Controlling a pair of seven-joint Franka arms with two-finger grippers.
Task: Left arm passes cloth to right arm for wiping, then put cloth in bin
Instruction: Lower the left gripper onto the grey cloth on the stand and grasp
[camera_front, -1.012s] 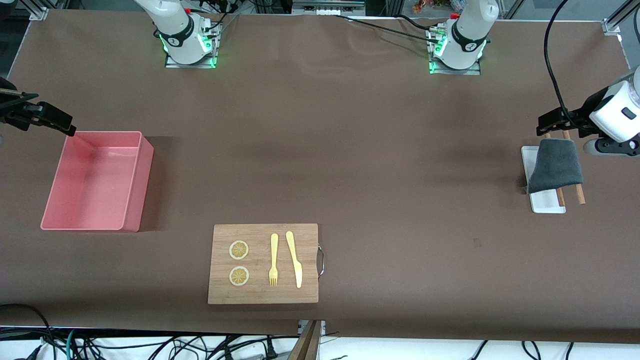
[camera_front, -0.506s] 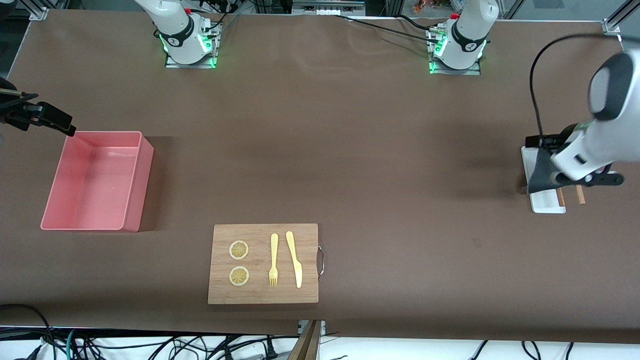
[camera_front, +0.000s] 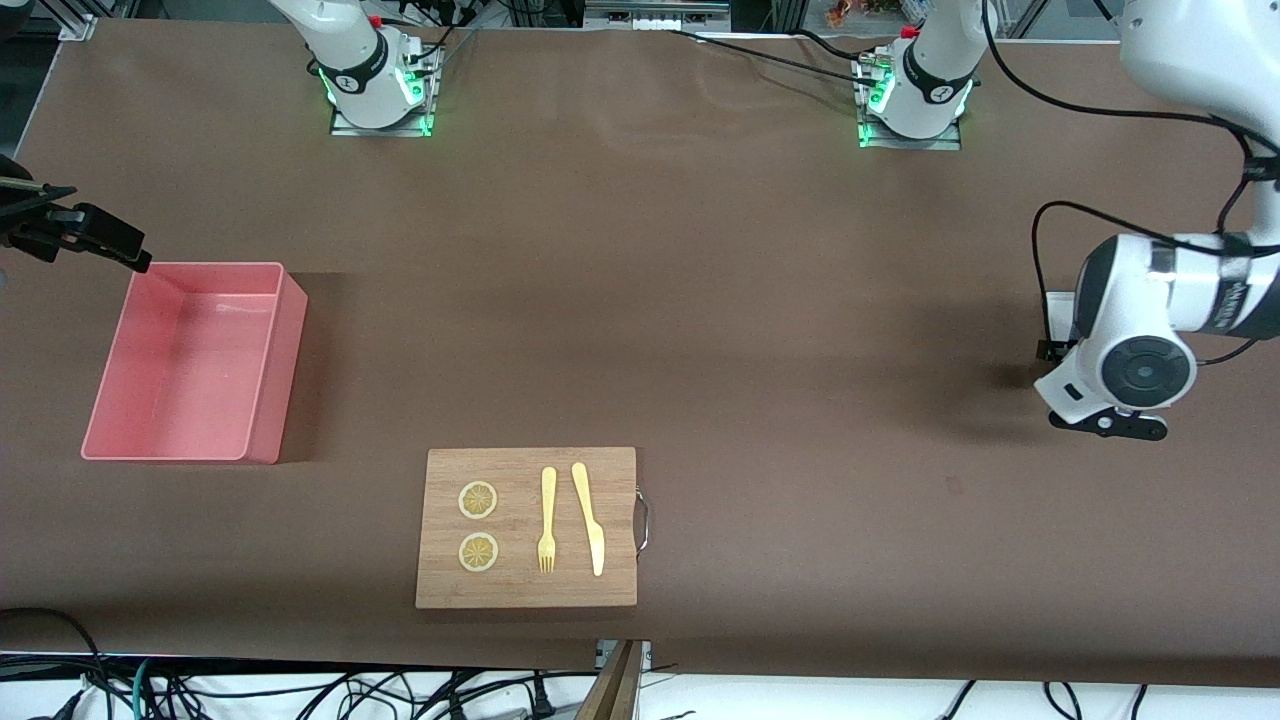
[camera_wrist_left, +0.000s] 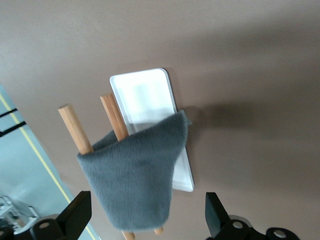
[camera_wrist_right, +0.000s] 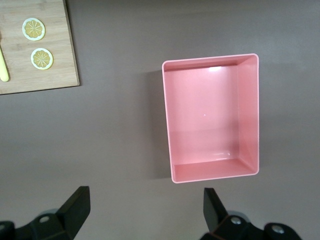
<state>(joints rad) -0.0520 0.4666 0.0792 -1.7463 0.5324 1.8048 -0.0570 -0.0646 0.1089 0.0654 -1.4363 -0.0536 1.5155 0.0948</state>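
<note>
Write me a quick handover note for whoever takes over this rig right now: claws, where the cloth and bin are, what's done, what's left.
Left claw: open, holding nothing, over the dark grey fuzzy cloth.
Right claw: open, holding nothing, waiting above the table beside the shallow pink plastic bin.
Cloth: draped over two wooden rods above the white rectangular tray, at the left arm's end of the table.
Bin: nothing in it, at the right arm's end.
Done: nothing; the cloth is not yet grasped.
Left: left arm picks the cloth, hands it to the right arm, right arm wipes, then drops the cloth in the bin.
</note>
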